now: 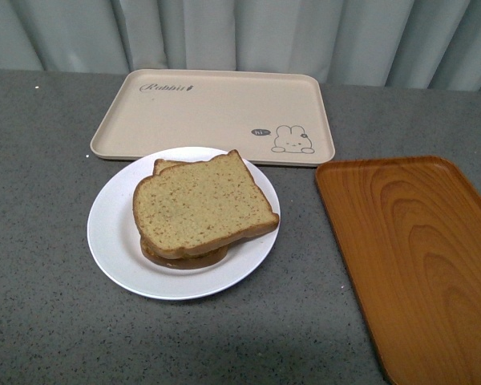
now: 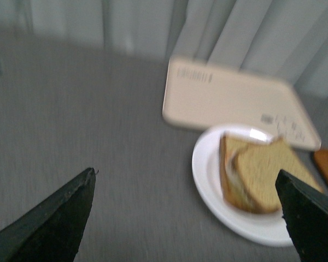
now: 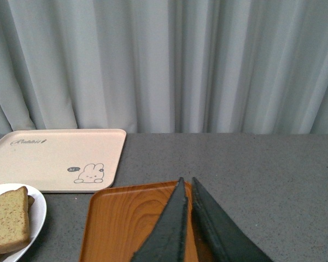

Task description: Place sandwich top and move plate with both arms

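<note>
Sandwich top (image 1: 202, 204) lies flat on the stack in the plate (image 1: 112, 233). The plate's far rim meets the near edge of the beige tray (image 1: 216, 108). The wood tray (image 1: 417, 257) sits at the right edge of the desk (image 1: 40, 160). Left gripper (image 2: 185, 173): jaws wide apart, empty. Right gripper (image 3: 187, 181): jaws nearly closed, empty, over the wood tray.

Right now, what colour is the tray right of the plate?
Orange-brown wood grain; the tray shows best in the front view.

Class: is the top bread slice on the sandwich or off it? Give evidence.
On. The sandwich top lies flat over the lower slice, both stacked on the plate.
</note>
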You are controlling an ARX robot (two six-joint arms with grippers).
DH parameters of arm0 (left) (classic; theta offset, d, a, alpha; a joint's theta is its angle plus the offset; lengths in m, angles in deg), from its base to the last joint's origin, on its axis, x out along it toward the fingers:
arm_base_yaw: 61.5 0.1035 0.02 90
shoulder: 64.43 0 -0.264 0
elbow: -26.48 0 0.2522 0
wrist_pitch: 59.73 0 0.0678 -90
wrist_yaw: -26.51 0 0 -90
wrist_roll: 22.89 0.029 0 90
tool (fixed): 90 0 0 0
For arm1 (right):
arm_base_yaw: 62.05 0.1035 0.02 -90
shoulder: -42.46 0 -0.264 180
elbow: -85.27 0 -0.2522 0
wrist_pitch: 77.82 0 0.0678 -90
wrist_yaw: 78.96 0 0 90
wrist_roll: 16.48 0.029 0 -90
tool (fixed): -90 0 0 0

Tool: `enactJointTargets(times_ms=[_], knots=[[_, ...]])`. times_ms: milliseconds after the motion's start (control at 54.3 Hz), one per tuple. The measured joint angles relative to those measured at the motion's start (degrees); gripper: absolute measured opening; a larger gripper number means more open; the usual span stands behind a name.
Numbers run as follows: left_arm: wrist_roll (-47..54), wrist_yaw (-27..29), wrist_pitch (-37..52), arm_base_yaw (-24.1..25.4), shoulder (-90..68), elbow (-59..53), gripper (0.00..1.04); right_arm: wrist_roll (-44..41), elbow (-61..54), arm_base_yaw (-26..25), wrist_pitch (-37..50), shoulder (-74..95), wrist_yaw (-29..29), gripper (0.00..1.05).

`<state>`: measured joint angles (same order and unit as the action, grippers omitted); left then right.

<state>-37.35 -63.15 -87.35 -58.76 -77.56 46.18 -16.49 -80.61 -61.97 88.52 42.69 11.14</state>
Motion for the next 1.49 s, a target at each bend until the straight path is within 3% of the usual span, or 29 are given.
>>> enactJointTargets(times_ms=[147,295,442,681,1492], knots=[[-8.07,0.66,9.57,2.40,-14.84,0.07,0.98,0.00,0.00,0.00,0.00,0.00,-0.04,0.44],[-11.34,0.52,22.95,-0.61,-32.44,1.60,0.98,0.00,0.00,0.00,0.00,0.00,-0.02,0.67],[-16.68,0.48,38.27,-3.74,-56.81,6.10,0.98,0.09,0.00,0.00,0.00,0.00,-0.02,0.98],[-21.92,0.11,47.78,-4.24,-80.00,14.32,0.98,0.04,0.00,0.00,0.00,0.00,-0.02,0.96],[-24.44,-3.93,51.98,-7.96,-96.91,22.25,0.98,0.04,0.00,0.00,0.00,0.00,-0.02,0.96]])
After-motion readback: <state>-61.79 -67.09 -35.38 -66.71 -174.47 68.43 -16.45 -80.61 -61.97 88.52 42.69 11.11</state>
